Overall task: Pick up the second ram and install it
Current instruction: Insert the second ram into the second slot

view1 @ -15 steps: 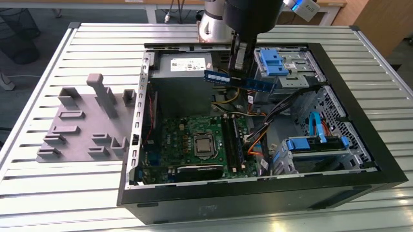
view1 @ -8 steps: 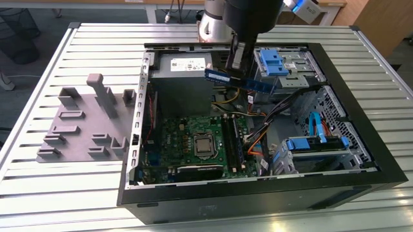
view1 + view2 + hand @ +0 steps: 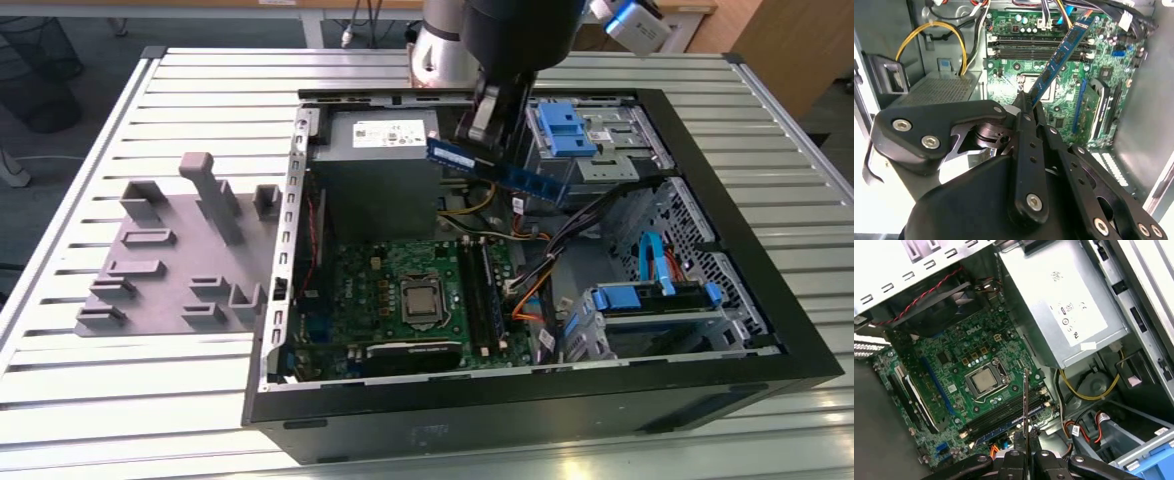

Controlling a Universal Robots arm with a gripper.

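Gripper [image 3: 478,138] clamped on the ram [image 3: 517,176], ram tilted above the open case [image 3: 534,405], over the motherboard [image 3: 387,285], grey tray [image 3: 167,255] outside at the exterior view's left

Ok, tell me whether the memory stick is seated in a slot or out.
Out. The gripper is shut on the memory stick, holding it tilted in the air above the motherboard, clear of the slots.
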